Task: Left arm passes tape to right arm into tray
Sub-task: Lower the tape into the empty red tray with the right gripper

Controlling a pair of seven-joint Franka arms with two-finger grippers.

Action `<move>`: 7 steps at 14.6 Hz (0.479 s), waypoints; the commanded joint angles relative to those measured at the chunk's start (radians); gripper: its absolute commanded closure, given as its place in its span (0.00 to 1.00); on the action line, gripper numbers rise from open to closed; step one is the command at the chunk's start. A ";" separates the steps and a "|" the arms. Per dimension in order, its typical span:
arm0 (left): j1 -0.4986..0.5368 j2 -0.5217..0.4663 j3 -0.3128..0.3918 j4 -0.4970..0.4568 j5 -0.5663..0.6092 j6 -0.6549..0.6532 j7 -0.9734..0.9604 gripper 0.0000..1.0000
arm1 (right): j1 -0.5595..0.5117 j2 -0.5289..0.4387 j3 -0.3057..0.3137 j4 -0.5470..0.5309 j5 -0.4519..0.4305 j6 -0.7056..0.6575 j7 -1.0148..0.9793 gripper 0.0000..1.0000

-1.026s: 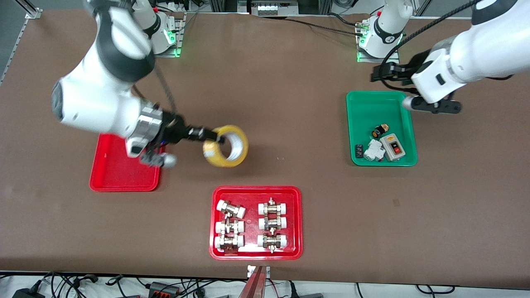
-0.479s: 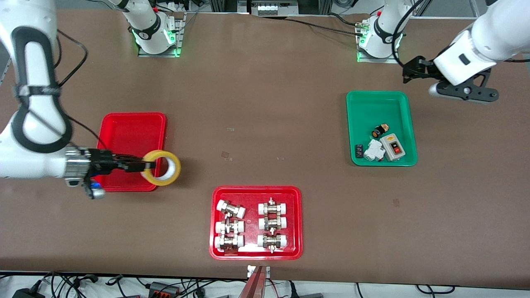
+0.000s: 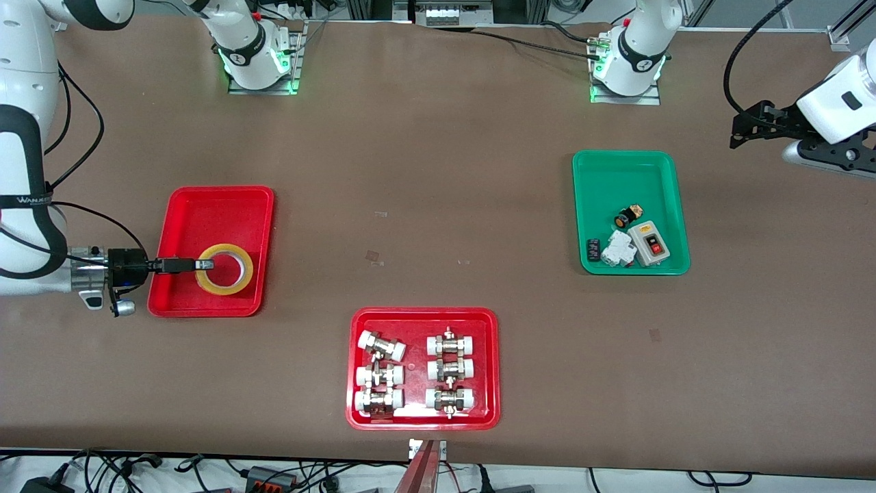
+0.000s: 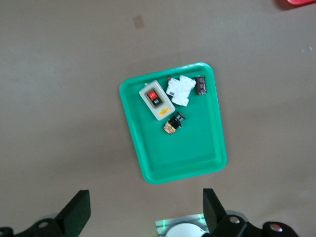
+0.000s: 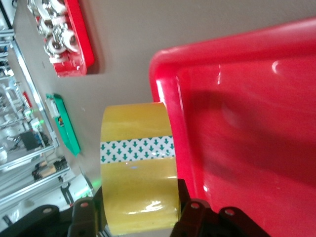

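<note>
Right gripper (image 3: pixel 195 264) reaches in slanting down over the plain red tray (image 3: pixel 226 203) at the right arm's end of the table, fingers clamped tight across the width of the tape (image 3: pixel 224 270), one finger on each flat face. Tape sits at the fingertips, ring face up, low over the tray floor; contact with the floor can't be told. In the right wrist view the yellow roll (image 5: pixel 138 173) fills the space between the fingers, tray rim (image 5: pixel 170 108) just beside it.

Left gripper (image 3: pixel 742 130) waits in the air, jaws spread wide, holding nothing, up past the green tray (image 3: pixel 619 171). Left wrist view shows that green tray (image 4: pixel 192 158) below the open fingers (image 4: pixel 76 210), well apart, small parts in it.
</note>
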 commanded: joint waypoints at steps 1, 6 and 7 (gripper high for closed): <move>-0.012 -0.025 -0.005 0.007 0.029 0.027 -0.002 0.00 | -0.062 -0.011 0.023 -0.038 0.001 -0.064 -0.070 0.52; -0.106 -0.043 0.061 0.037 0.006 0.013 -0.096 0.00 | -0.096 -0.011 0.021 -0.088 -0.038 -0.085 -0.162 0.52; -0.112 -0.045 0.067 0.035 -0.018 0.016 -0.103 0.00 | -0.096 -0.006 0.021 -0.088 -0.047 -0.072 -0.196 0.52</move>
